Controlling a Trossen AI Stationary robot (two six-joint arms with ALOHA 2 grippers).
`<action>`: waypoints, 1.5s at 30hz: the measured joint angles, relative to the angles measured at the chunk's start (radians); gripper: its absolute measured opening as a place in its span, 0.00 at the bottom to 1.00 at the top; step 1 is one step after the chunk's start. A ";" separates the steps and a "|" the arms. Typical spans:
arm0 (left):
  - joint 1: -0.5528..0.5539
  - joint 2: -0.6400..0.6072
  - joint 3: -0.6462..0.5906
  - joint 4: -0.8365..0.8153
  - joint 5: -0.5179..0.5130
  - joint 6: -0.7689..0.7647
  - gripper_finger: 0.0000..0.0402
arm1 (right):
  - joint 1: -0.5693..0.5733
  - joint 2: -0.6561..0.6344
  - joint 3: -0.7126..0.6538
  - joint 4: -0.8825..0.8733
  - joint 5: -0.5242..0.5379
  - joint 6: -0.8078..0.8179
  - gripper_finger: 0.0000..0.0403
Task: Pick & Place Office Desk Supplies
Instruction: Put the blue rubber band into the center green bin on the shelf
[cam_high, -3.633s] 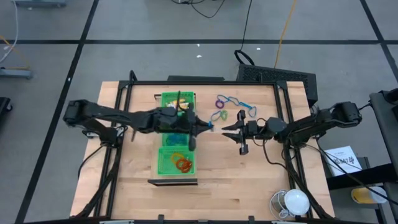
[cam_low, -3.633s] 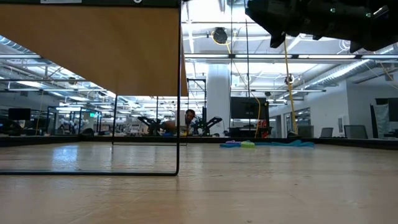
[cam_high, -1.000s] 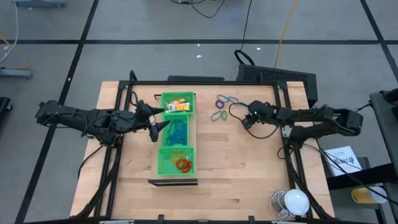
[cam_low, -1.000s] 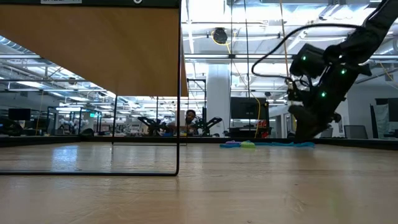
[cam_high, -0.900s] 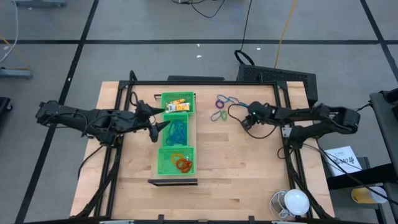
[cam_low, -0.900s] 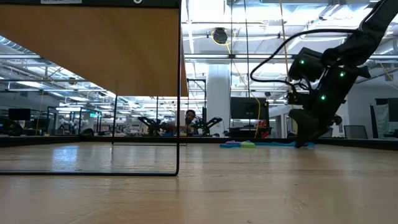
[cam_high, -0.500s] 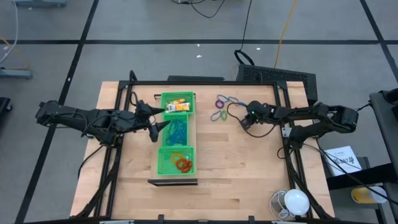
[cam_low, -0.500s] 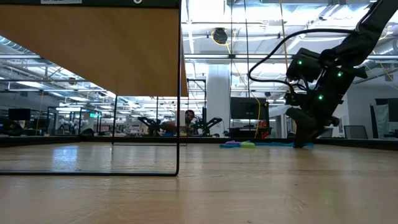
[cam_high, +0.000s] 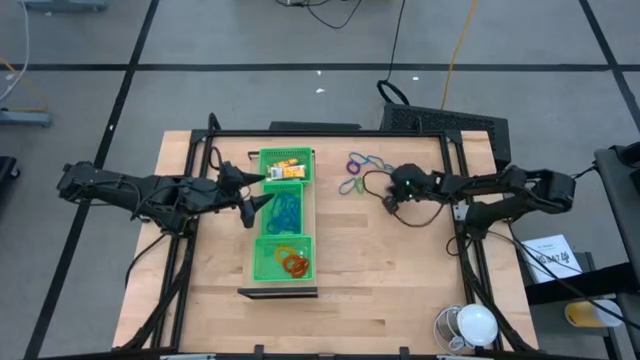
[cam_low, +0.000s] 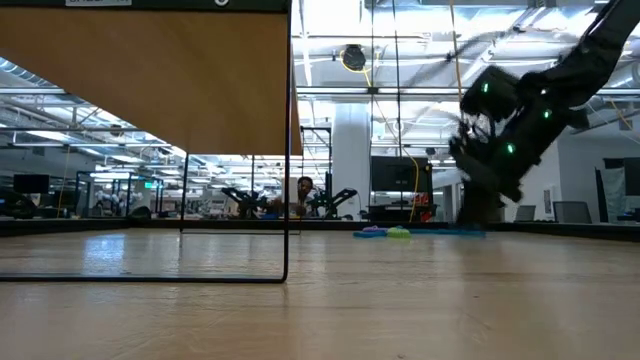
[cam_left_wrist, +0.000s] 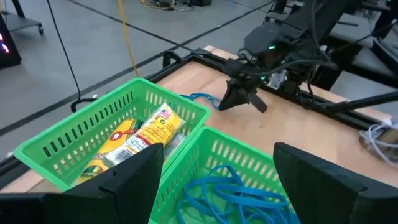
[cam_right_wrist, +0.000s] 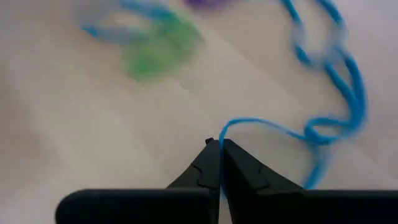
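Right hand (cam_right_wrist: 219, 146) down at the pale wooden tabletop (cam_high: 400, 280), fingers pinched together on a thin blue rubber loop (cam_right_wrist: 323, 93), the loop's end caught right at the fingertips. Same hand (cam_high: 390, 200) in the high view just right of the loose cluster of thin purple, blue and green loops (cam_high: 358, 168) lying near the tabletop's far edge. From table height, seen tilted low over the surface (cam_low: 480, 200), with the small bright loops (cam_low: 390, 232) flat on the wood just beside it.

Left hand (cam_high: 250, 207) hovering at the left side of the long green plastic three-compartment tray (cam_high: 312, 215), fingers (cam_left_wrist: 124, 180) spread wide, nothing between them. Left wrist view looking over the tray's mesh walls (cam_left_wrist: 81, 140).

Far compartment holding small yellow and orange rectangular packets (cam_left_wrist: 134, 140). Middle compartment holding a tangle of thin blue loops (cam_left_wrist: 230, 196). Near compartment holding orange-red loops (cam_high: 292, 262).

Beyond the table in the low view, a large open room, a person (cam_low: 304, 192) far off behind equipment, too small to tell more.
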 joint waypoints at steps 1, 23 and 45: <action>0.000 0.000 0.000 0.000 0.001 -0.015 0.77 | 0.010 -0.011 0.000 0.036 -0.012 -0.002 0.01; 0.025 0.030 0.000 0.075 0.000 -0.027 0.79 | 0.236 -0.024 0.003 0.735 -0.392 -0.085 0.00; 0.048 0.461 0.125 0.660 0.395 0.244 0.76 | 0.418 -0.025 0.005 1.146 -0.523 -0.037 0.00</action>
